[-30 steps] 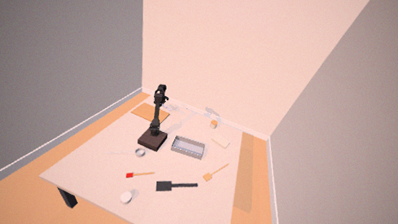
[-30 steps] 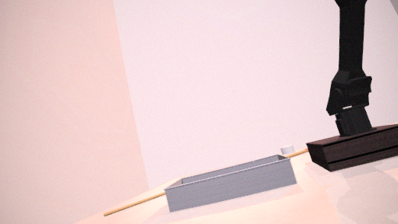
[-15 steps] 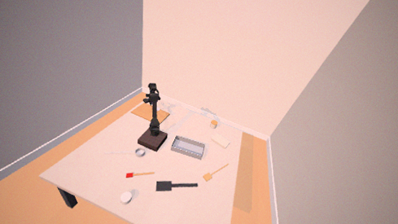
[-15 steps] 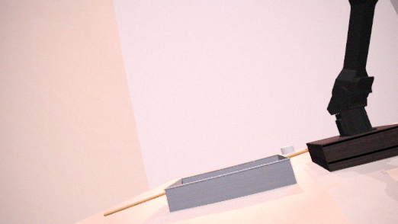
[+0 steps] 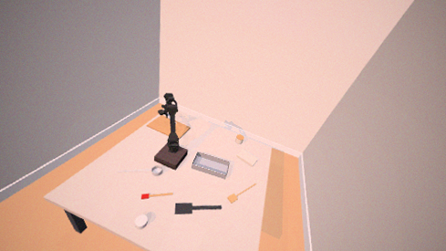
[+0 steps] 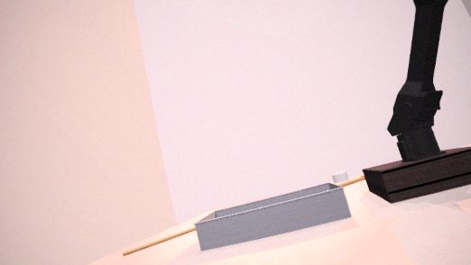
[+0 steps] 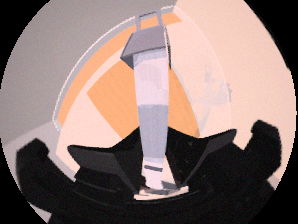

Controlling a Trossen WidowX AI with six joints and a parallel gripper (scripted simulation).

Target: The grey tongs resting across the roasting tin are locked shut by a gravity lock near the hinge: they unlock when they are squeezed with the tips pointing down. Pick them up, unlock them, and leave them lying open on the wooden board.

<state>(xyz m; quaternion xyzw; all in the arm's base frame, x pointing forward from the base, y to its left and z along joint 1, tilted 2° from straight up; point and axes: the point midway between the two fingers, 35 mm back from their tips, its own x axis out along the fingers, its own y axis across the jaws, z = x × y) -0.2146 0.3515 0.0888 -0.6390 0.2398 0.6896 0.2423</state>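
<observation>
Fingers of my gripper (image 7: pixel 154 185) pinch the tongs (image 7: pixel 152 106), tips pointing down. Arm (image 5: pixel 172 126) stands raised over the board (image 5: pixel 168 125) at the table's far left corner. Tin (image 5: pixel 211 164) sits mid-table.

On the table (image 5: pixel 119 198) the arm's base (image 5: pixel 171 157) sits toward the back, with the tin (image 5: pixel 211 164) just beside it on the right. The board (image 5: pixel 168 125) lies behind the base, near the back-left corner. The arm stands upright, its gripper (image 5: pixel 168 103) high over the board, clamped on the tongs (image 7: pixel 153 106), which hang tips down over the board in the wrist view. A cup (image 5: pixel 239 138) stands behind the tin near the wall. A small dish (image 5: pixel 157 171) lies just in front of the base. Further forward lie three spatulas side by side (image 5: pixel 156 195) (image 5: pixel 196 208) (image 5: pixel 241 193), and nearest the front edge another dish (image 5: pixel 141 220).
</observation>
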